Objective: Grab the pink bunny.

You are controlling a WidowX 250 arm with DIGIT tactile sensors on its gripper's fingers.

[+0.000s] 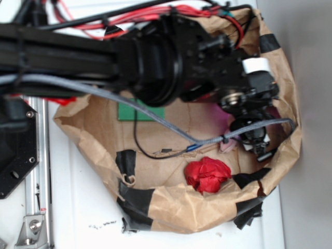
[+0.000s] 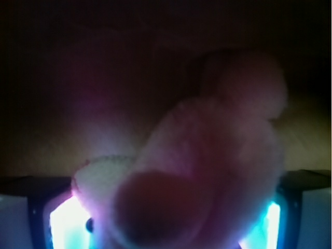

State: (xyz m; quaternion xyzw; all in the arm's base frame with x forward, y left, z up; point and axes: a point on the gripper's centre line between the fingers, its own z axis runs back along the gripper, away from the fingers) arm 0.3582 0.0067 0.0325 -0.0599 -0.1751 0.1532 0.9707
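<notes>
now the pink bunny [image 2: 207,171] sits close between the jaws.

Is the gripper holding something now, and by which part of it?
The pink bunny fills the space between the gripper fingers, but a closed hold, and on which part, cannot be told.

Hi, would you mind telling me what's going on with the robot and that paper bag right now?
The robot arm is reaching into a brown paper bag after the pink bunny. Its gripper is down at the bag's right side, and the wrist view is almost filled by the bunny's plush, lying between the fingers. Whether the fingers have closed on it cannot be told. A red crumpled wad and a green block lie untouched in the bag.
</notes>
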